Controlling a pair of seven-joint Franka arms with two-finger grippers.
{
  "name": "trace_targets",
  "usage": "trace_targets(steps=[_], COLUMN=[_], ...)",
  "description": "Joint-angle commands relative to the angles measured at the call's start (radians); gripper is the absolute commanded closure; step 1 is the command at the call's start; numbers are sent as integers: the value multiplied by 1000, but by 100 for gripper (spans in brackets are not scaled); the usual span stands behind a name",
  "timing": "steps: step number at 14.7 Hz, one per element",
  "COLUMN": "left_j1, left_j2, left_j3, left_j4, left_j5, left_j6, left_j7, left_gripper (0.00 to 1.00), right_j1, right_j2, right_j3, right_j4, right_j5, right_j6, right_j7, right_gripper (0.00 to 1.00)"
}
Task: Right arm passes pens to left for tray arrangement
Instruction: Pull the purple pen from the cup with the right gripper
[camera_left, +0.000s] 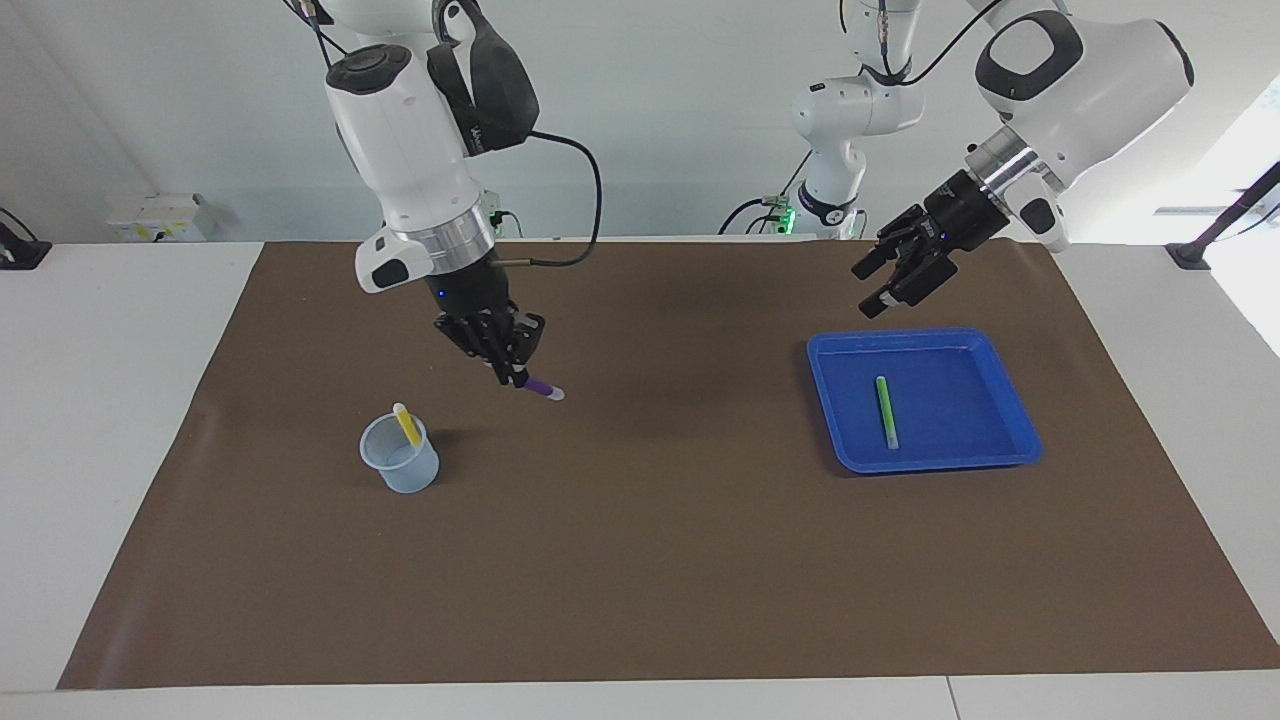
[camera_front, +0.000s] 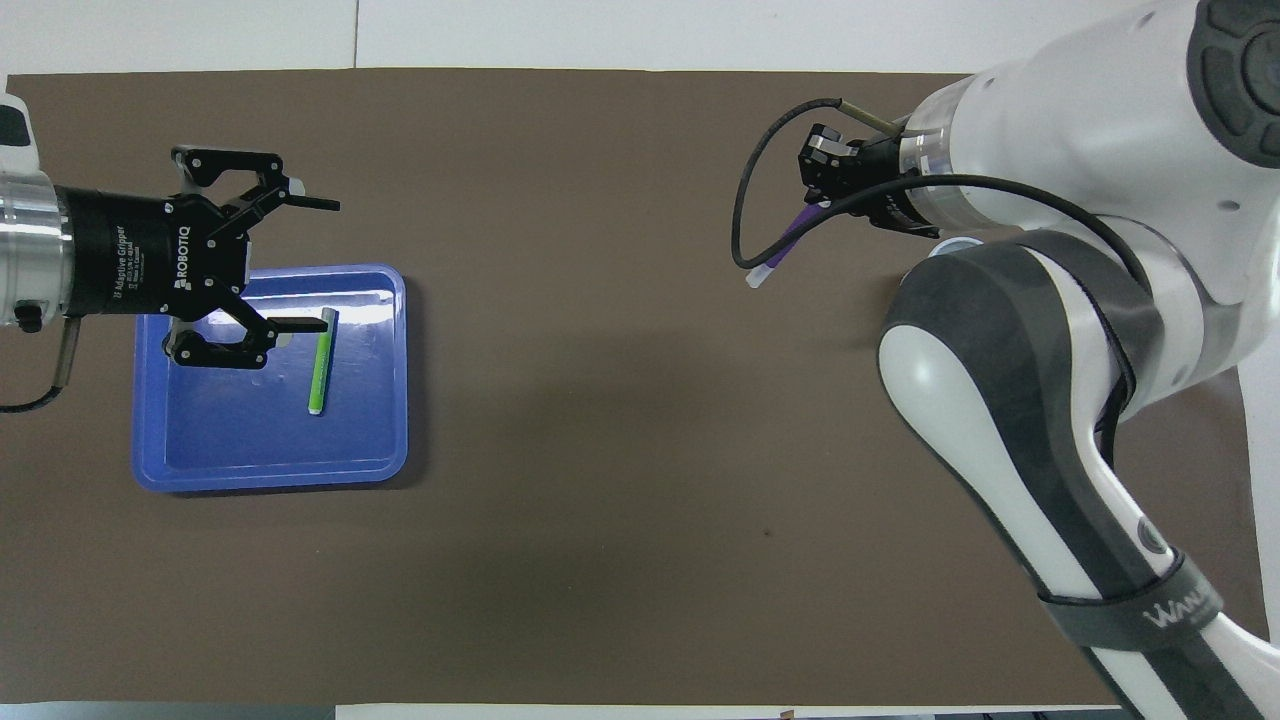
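The brown mat (camera_left: 640, 560) covers my table, and on it the blue tray (camera_left: 1012, 420) sits toward my left arm's end, the green pen (camera_left: 884, 411) lying flat inside. My left gripper (camera_left: 893, 272) hangs spread wide above the tray's rim. Well apart from the tray, my right gripper (camera_left: 518, 377) pinches the purple pen (camera_left: 541, 388) in the air, near the cup (camera_left: 401, 462) with the yellow pen (camera_left: 406, 424).
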Motion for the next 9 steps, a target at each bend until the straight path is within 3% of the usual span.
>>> trace_targets(steps=[1,5,9], left_j1=[-72,-180,-266], left_j2=[-119,-241,-261], left_j3=[7,7,-15], left_j4=[-152,-307,-336], left_j5=[-49,-50,-41], left_j6=[142,345,459], left_j7=[-115,-334,-667], left_gripper=[0,0,0], right_j1=[-5,-4,8], right_j2=[61,92,95], right_j3=[78,125,196], right_j4=[98,150,155], right_j5=[82,174,186], right_j6=[-13,7,5], right_j7=[315,592,761], right_gripper=[100,100,100])
